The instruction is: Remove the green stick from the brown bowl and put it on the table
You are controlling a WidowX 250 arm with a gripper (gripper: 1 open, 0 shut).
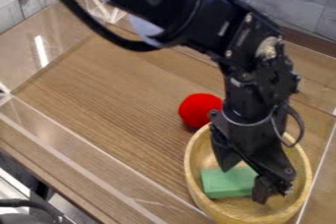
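Observation:
The brown bowl (207, 151) sits at the lower right of the table (105, 100). Inside it lies the green stick (226, 182), a flat mint-green block resting on the bowl's floor. My gripper (252, 172) points straight down into the bowl with its fingers spread open. One finger (226, 156) stands just above the stick's upper edge, and the other finger (273, 187) is at the stick's right end. The stick lies partly between them and I cannot tell if either finger touches it. The arm hides the far right part of the bowl.
A red round ball (199, 110) rests on the table right behind the bowl's left rim. Clear acrylic walls (53, 31) run around the table's edges. The black arm (171, 12) reaches in from the upper left over the table.

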